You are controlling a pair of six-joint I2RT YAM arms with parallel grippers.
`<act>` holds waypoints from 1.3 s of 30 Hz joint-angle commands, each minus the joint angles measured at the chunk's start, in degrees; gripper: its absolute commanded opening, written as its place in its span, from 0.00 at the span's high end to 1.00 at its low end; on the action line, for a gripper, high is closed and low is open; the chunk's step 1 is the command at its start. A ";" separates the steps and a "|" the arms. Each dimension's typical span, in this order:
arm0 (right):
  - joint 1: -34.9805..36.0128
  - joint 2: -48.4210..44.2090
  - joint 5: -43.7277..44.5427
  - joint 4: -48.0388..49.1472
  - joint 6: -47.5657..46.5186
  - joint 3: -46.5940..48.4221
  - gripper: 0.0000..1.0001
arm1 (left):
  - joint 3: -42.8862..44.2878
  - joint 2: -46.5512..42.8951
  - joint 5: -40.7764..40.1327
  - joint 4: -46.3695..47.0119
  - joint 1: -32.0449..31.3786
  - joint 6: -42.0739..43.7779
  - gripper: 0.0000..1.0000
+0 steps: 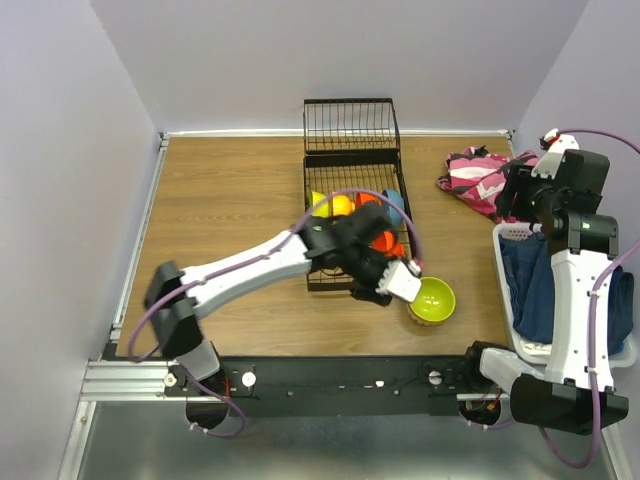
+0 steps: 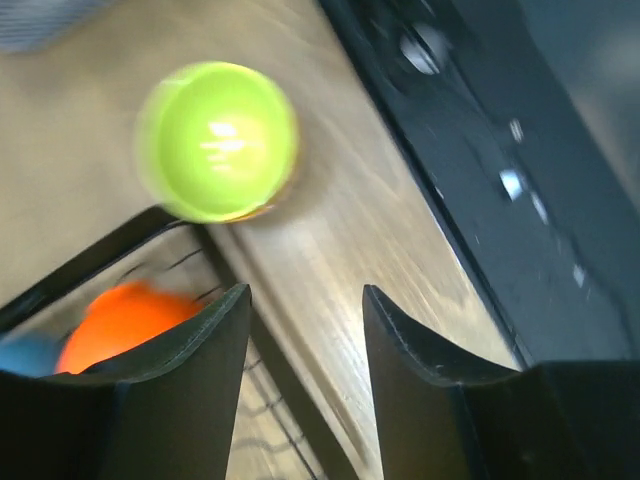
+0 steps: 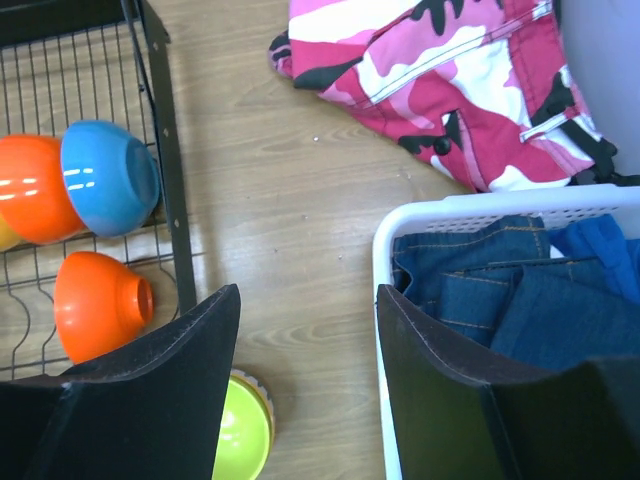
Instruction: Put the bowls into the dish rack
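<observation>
Left gripper [image 2: 305, 300] hung half open and empty beside the dish rack [image 1: 350, 102]; a skewed descent could have knocked the lime-green bowl [image 2: 218, 140] away.

Green bowl [image 1: 432, 300] stands on the table [image 1: 220, 200], open from above. Dish rack [image 1: 350, 125] corner crowds it at 10 o'clock, with the left gripper [image 2: 305, 300] close at 9. White basket [image 1: 512, 232] walls off 3 o'clock, and a bare wood strip between is passable. Pink garment [image 1: 478, 172] lies at 1 o'clock. There is wide free board left of the rack.
</observation>
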 commanded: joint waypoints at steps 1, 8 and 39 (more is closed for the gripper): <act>-0.29 0.87 -1.41 0.12 0.31 0.07 0.33 | 5.40 10.64 -3.44 -16.23 -4.65 18.37 0.43; -0.29 -0.19 0.61 0.91 -0.57 -2.03 0.33 | 8.82 17.16 -6.43 -8.32 -8.78 16.09 0.44; -0.65 -0.45 -1.32 1.26 0.05 -6.69 0.33 | 17.71 31.23 -9.59 0.39 -11.16 9.14 0.76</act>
